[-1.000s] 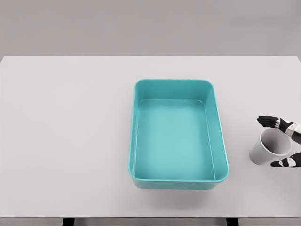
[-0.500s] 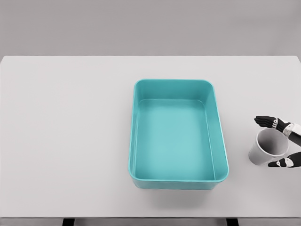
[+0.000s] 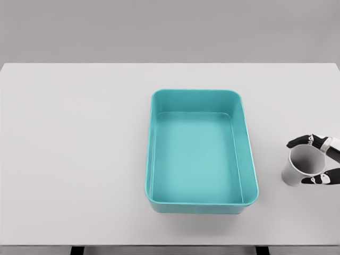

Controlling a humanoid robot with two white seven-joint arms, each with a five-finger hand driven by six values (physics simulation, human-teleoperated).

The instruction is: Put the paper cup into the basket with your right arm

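Note:
A grey-white paper cup (image 3: pixel 294 172) stands on the white table, right of the teal basket (image 3: pixel 194 93), with its mouth tipped toward me. My right hand (image 3: pixel 299 161) comes in from the right edge. Its dark fingers (image 3: pixel 298 142) curl over the far side of the cup's rim and its thumb (image 3: pixel 314 179) presses the near side, so the hand is shut on the cup. A gap of bare table separates the cup from the basket's right wall. The basket holds nothing. My left arm does not show.
The table (image 3: pixel 74 159) spreads wide to the left of the basket, with its front edge near the bottom of the picture. A plain grey wall stands behind it.
The right hand's fingers have curled from straight to wrapped around the cup's rim, and the thumb has closed in. The cup has shifted slightly and sits more upright.

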